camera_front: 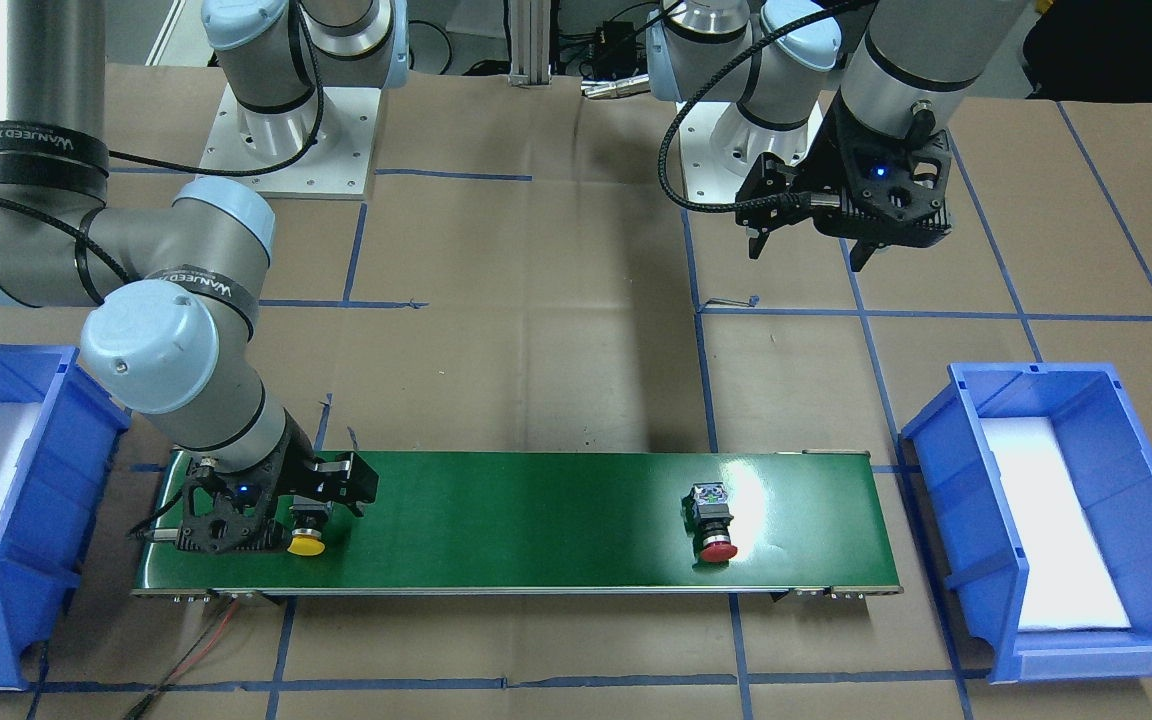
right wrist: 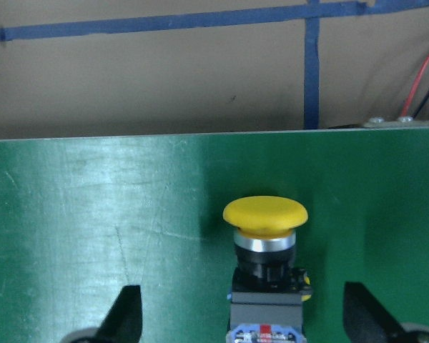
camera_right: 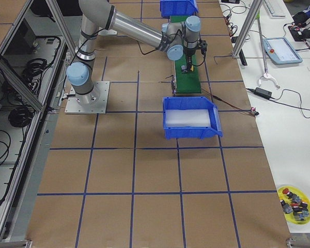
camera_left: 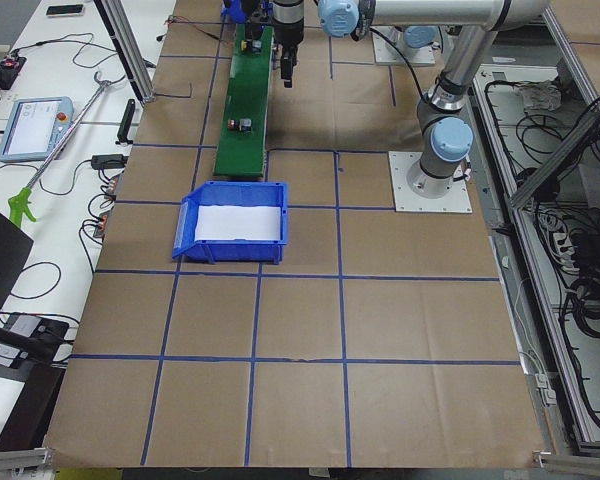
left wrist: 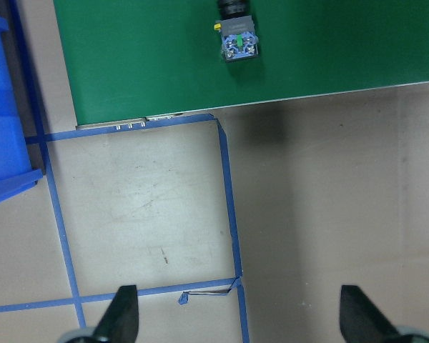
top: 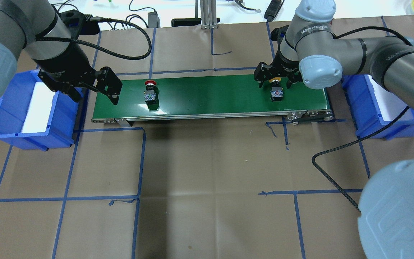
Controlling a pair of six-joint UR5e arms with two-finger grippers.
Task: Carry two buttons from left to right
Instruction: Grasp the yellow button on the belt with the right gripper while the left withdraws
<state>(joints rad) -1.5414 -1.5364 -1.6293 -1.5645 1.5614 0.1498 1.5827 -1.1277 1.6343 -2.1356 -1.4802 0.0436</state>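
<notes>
The yellow-capped button (right wrist: 264, 214) lies on its side at the right end of the green belt (top: 210, 97). My right gripper (top: 274, 82) is low over it, open, with a fingertip (right wrist: 125, 314) on either side and clear of it. It also shows in the front-facing view (camera_front: 308, 535). The red-capped button (top: 150, 92) lies on the belt's left part, also seen in the front-facing view (camera_front: 714, 520) and at the top of the left wrist view (left wrist: 237, 36). My left gripper (top: 93, 96) hangs open and empty above the table by the belt's left end.
A blue bin (top: 59, 118) with a white liner stands off the belt's left end, and another blue bin (top: 365, 108) stands off its right end. Blue tape lines cross the brown table. A black cable (top: 336, 180) hangs from my right arm above the table.
</notes>
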